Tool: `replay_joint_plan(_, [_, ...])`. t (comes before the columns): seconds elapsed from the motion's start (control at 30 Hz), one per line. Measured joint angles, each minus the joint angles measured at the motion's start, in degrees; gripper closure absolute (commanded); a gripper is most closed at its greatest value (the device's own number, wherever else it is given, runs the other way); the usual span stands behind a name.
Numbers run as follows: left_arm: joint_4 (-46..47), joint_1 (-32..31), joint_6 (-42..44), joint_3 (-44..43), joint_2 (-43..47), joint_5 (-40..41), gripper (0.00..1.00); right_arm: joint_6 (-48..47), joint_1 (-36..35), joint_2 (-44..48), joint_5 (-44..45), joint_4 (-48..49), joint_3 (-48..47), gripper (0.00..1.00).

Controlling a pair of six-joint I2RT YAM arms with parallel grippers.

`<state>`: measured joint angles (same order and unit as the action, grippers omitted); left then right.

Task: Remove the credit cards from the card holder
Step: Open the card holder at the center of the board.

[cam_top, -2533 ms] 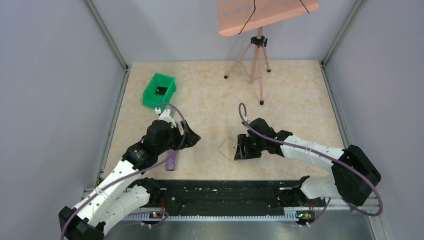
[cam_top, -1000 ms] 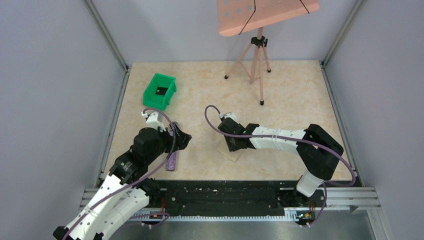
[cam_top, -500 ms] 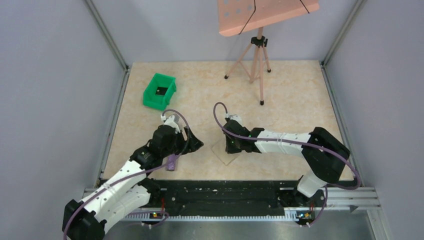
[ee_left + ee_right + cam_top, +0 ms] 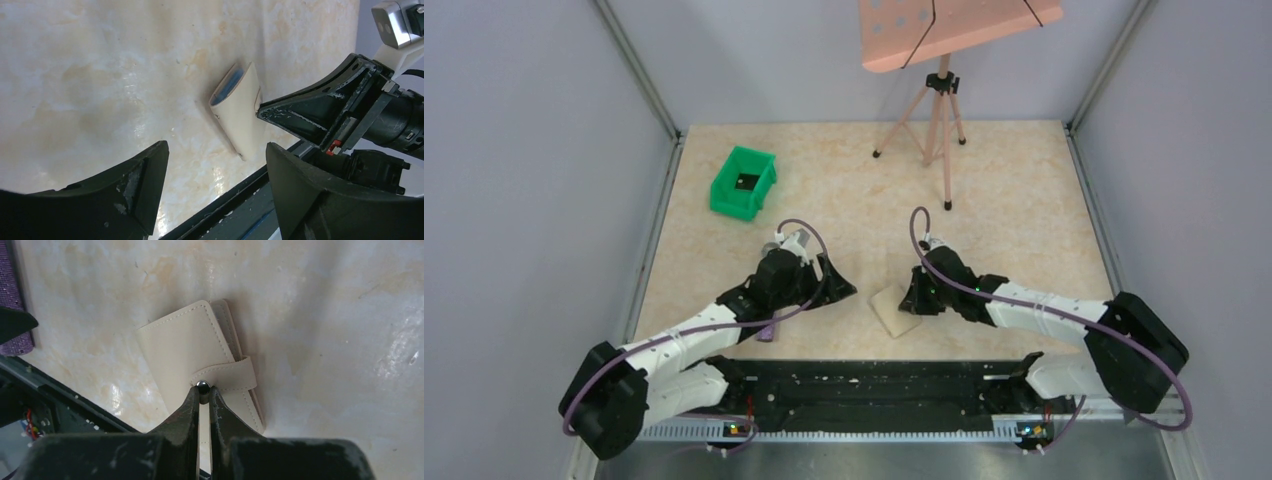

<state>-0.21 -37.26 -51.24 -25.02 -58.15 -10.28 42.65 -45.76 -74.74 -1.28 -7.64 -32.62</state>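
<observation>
The card holder (image 4: 892,312) lies closed on the marble table top, pale beige face up, with a blue edge showing in the left wrist view (image 4: 239,112). Its strap (image 4: 227,377) crosses the front face and ends in a metal snap stud. My right gripper (image 4: 203,389) is shut, its fingertips pinching that stud; it sits at the holder's right side (image 4: 916,298). My left gripper (image 4: 216,148) is open and empty, just left of the holder (image 4: 842,291), not touching it. No cards show.
A purple microphone (image 4: 768,326) lies under my left arm and shows in the right wrist view (image 4: 16,295). A green bin (image 4: 744,183) stands at the back left. A tripod (image 4: 940,130) holds a pink board at the back. A black rail (image 4: 874,385) runs along the near edge.
My right gripper has stayed at the holder and closed on the strap snap. My left gripper has reached right toward the holder.
</observation>
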Motion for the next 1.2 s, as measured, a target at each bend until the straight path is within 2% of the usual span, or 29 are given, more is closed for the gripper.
replay_joint_plan(0.2, [6.6, -3.9, -1.4, 0.1, -6.1, -0.2, 0.23, 2.5, 4.5, 4.6, -6.8, 3.8, 5.4, 1.0])
replay_joint_plan(0.4, [8.3, -7.3, -1.4, -0.2, -11.8, 0.0, 0.23, 4.1, 6.8, 5.0, -12.2, 6.6, 6.0, 1.0])
replay_joint_plan(0.73, [13.2, -9.6, -1.7, -0.9, -14.7, 0.2, 0.23, 6.8, 7.8, 7.2, -18.5, 11.7, 6.9, 1.0])
replay_joint_plan(0.83, [15.6, -10.1, -2.3, -1.4, -15.9, -0.1, 0.27, 7.5, 7.8, 7.7, -19.4, 12.4, 7.2, 1.0])
replay_joint_plan(0.97, [17.6, -11.0, -3.1, -1.9, -17.8, -0.9, 0.39, 8.1, 7.8, 9.0, -20.3, 13.1, 8.0, 1.0])
replay_joint_plan(1.13, [19.4, -11.7, -4.6, -2.3, -18.9, -1.6, 0.75, 8.2, 7.8, 9.5, -21.1, 13.7, 9.8, 0.99])
replay_joint_plan(1.2, [20.3, -11.9, -5.2, -2.3, -19.2, -2.1, 0.91, 7.7, 7.9, 9.5, -21.0, 13.1, 10.1, 0.88])
